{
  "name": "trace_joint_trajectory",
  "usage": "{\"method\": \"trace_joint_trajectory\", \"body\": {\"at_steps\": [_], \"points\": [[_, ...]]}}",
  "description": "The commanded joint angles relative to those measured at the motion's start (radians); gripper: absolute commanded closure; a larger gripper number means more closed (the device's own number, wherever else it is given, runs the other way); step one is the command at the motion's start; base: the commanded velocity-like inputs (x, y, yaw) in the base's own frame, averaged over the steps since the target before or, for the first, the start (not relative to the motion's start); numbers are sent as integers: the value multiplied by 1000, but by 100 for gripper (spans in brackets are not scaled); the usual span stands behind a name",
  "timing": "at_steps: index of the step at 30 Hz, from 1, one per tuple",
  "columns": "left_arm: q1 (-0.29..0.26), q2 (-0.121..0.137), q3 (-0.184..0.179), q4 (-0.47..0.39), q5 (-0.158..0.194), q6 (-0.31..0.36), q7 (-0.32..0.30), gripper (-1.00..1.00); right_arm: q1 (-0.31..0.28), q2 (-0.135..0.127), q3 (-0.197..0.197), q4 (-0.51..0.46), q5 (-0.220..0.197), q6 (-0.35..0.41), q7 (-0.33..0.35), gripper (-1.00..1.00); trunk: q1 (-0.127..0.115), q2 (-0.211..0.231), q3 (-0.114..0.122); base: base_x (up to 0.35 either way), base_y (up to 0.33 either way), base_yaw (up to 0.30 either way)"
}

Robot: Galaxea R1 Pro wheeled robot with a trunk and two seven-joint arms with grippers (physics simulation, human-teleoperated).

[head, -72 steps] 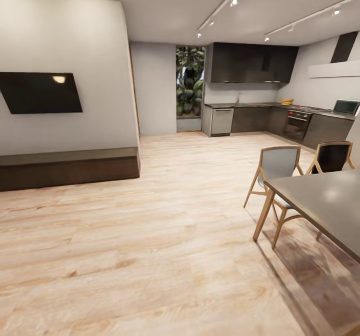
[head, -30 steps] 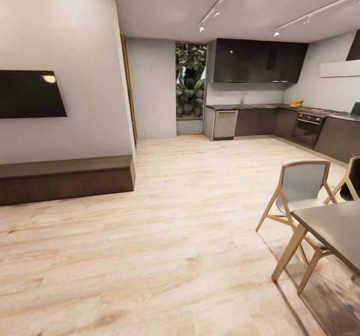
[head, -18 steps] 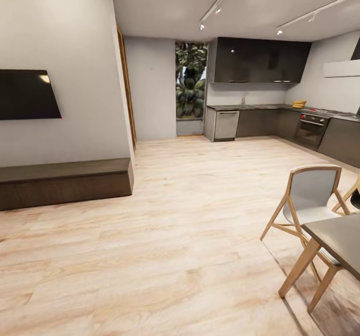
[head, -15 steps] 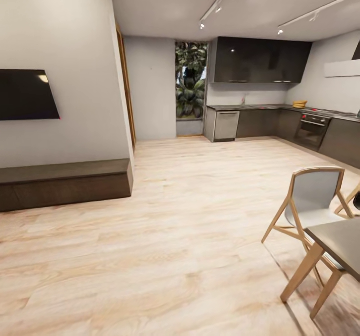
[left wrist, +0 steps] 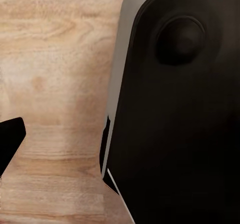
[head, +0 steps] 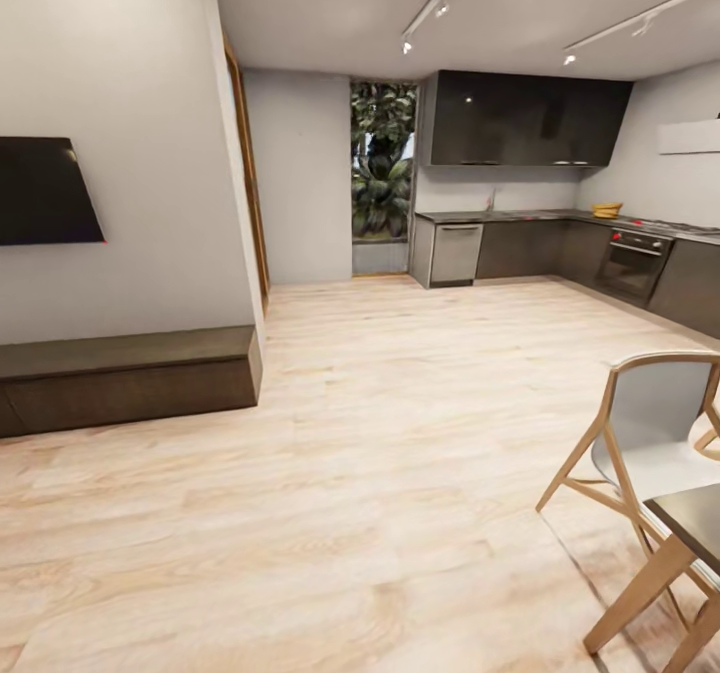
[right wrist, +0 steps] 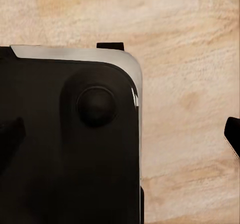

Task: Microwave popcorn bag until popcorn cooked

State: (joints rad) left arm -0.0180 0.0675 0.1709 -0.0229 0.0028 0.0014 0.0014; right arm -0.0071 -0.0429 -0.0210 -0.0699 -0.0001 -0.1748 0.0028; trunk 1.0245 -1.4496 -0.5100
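Transit step: the robot faces the kitchen across the wood floor [head: 400, 433]. Popcorn bag [head: 607, 210] sits on the countertop [head: 520, 216] at its far right corner. Both grippers are open. Next: drive closer.

Open-plan home: wall television [head: 45, 191], dining chair [head: 655, 438], kitchen countertop [head: 520, 216], built-in oven [head: 632, 265]

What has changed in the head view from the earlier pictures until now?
The camera moved, not the furniture: the robot rolled forward without turning. The chair and table slid toward the right edge, the TV toward the left, and the microwave left the picture. The countertop with the yellowish popcorn bag stays far ahead. Nothing was grasped.
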Motion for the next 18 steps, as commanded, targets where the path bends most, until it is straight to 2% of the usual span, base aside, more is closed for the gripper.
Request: {"method": "trace_joint_trajectory", "body": {"at_steps": [1, 18], "points": [[0, 0, 5, 0, 0, 0, 0, -100, -1, 0, -2, 1, 0, -3, 0, -100, 1, 0, -1, 336, 0, 0], [0, 0, 4, 0, 0, 0, 0, -100, -1, 0, -2, 1, 1, -4, 0, -100, 1, 0, -1, 337, 0, 0]]}}
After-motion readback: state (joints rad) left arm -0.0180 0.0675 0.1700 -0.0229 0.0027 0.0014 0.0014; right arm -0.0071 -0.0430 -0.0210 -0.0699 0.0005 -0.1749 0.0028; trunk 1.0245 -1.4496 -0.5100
